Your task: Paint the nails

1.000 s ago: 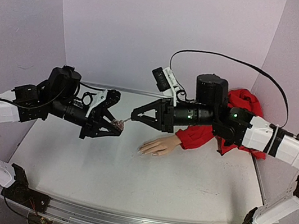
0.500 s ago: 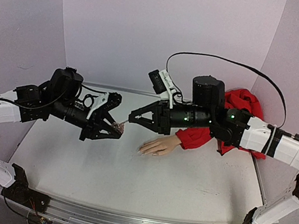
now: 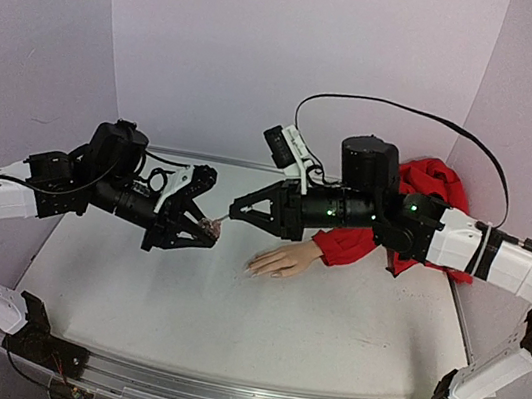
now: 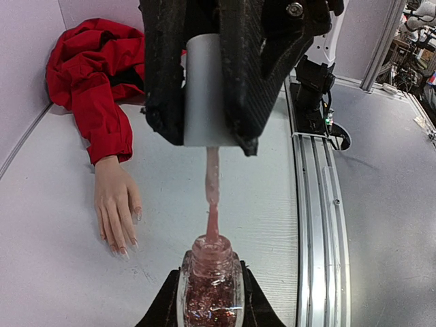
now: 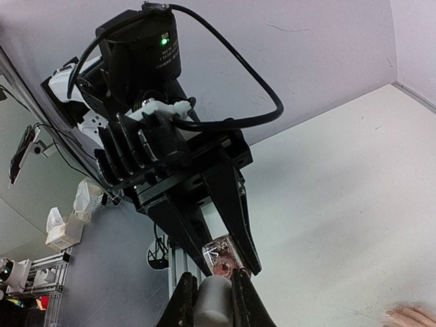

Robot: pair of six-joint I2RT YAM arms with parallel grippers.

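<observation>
Gripping bottle [image 4: 211, 289] with left fingers [image 3: 210, 230], brush cap [image 4: 206, 88] with right fingers [image 3: 237, 211]; needing short swing toward 5 o'clock, reaching nails [image 4: 124, 251].

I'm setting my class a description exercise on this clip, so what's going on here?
The left gripper holds a small bottle of pink glitter polish above the table, while the right gripper holds its white cap, brush tip in the bottle's neck. The mannequin hand lies flat nearby in a red sleeve, untouched.
</observation>
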